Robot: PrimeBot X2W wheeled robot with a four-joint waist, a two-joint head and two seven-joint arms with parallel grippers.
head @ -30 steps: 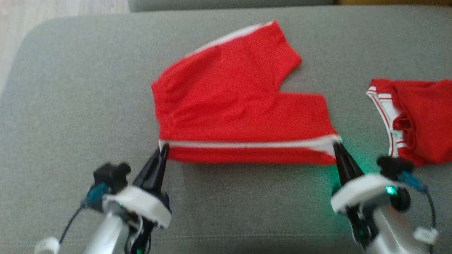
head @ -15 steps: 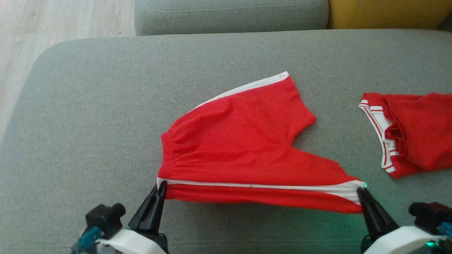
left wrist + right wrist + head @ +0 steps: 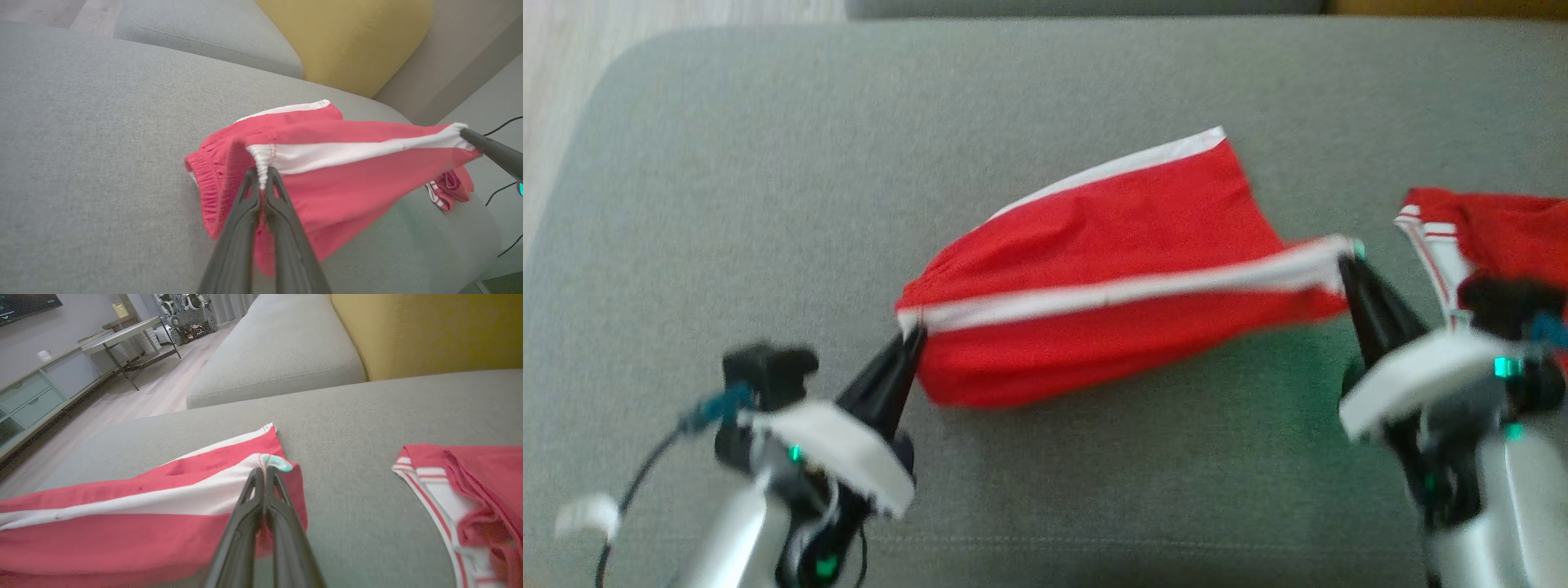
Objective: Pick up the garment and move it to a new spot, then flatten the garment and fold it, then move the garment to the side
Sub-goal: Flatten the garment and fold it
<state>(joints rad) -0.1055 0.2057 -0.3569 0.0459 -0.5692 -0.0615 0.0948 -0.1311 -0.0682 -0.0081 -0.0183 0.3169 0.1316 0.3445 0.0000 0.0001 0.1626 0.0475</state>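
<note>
Left fingers (image 3: 886, 380) and right fingers (image 3: 1372, 306) are each pinched shut on the raised striped edge of the shorts (image 3: 1127, 237), mid sofa seat (image 3: 768, 204). Carry both corners evenly onto the far edge, apparently lying flat.

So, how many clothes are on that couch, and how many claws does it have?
Red garments: 2, the shorts and a second red garment
Grippers: 2, left gripper and right gripper, both shut on the shorts
Total: 4
</note>
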